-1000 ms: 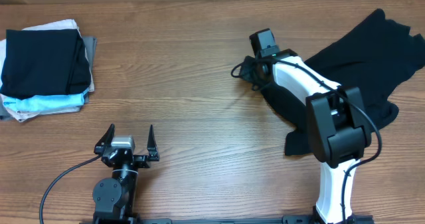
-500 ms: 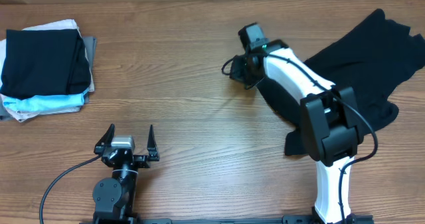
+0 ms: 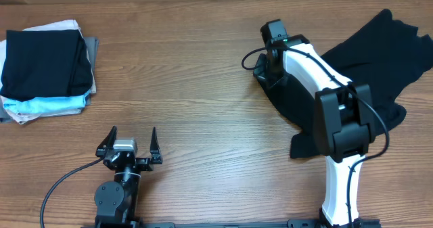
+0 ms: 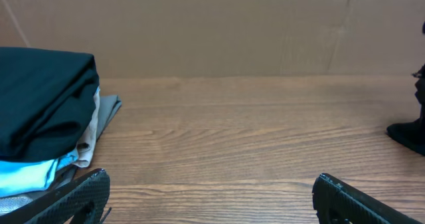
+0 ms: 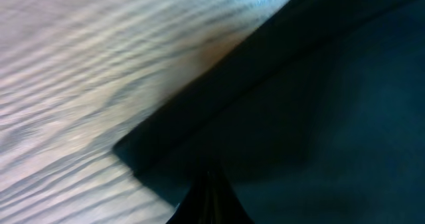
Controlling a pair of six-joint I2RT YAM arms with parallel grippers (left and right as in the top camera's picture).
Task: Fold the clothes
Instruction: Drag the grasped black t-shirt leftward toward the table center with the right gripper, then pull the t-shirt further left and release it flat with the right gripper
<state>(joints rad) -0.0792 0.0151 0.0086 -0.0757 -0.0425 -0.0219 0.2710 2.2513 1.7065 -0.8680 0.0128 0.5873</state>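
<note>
One claw busy, right claw (image 3: 264, 69): clenched tight at the leftmost corner of the black T-shirt (image 3: 379, 49), pinching its edge as far as the smeared wrist view lets on.
Left claw (image 3: 132, 133): spread wide, empty, parked at the near edge of the tabletop (image 3: 203, 106), well apart from the shirt.
Shirt position: bunched and wrinkled on the right side of the tabletop, fanned out toward the back corner, running under the right arm (image 3: 318, 72) down toward the near edge, not squared up yet.
Stage, by judgement: early going, spreading not done, no fold made.
Grip risk: thin pinch right at the hem, likely to slip free on a quick pull and drop the corner short.
Drag risk: heavy bulk of soft cloth on bare wood, apt to rope up and tuck under itself instead of opening flat.
Arm risk: lying straight across the cloth, liable to snag a fold or pin it on the way over.
One-corner risk: held at a single point only, prone to swinging round that pinch and landing skewed.
Stack of folded clothes (image 3: 44, 62): far left, well apart for now, worth watching if the spread runs long.
</note>
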